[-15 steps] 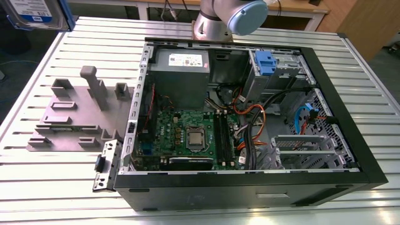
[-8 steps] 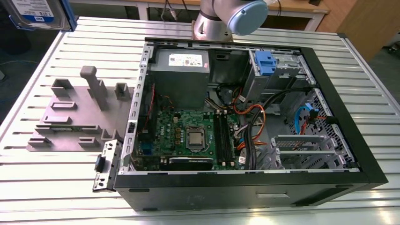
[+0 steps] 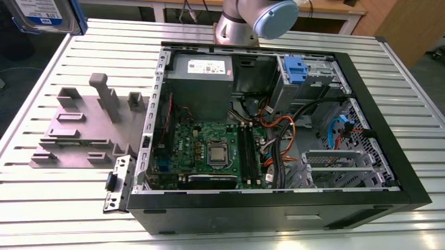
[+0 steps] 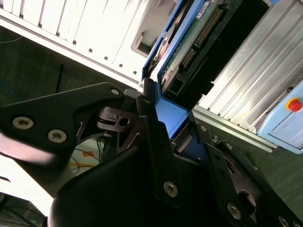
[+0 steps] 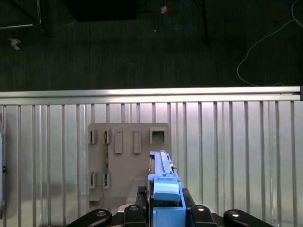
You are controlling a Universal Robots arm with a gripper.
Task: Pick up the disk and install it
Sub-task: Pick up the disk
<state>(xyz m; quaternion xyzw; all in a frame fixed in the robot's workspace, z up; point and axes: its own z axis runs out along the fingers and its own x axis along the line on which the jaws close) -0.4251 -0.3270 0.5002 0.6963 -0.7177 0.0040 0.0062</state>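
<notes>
**Operator:** Where was the disk, and did the gripper have it?

**Observer:** Your gripper (image 5: 166, 210) was clamped on the disk (image 5: 162, 172) at its blue-railed end. It hung in the air over the table (image 5: 236, 156), well apart from the open case (image 3: 361, 104).

**Operator:** What could have gone wrong?

**Observer:** You held it by one end only. I judged it could tilt in the grip and snag the orange cables (image 3: 278, 125) near the bay (image 3: 295, 70).

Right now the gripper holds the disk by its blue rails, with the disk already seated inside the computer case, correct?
No. The gripper holds the disk by its blue rails, but not inside the computer case: the first wrist view shows it in the air above the grey fixture.
</notes>
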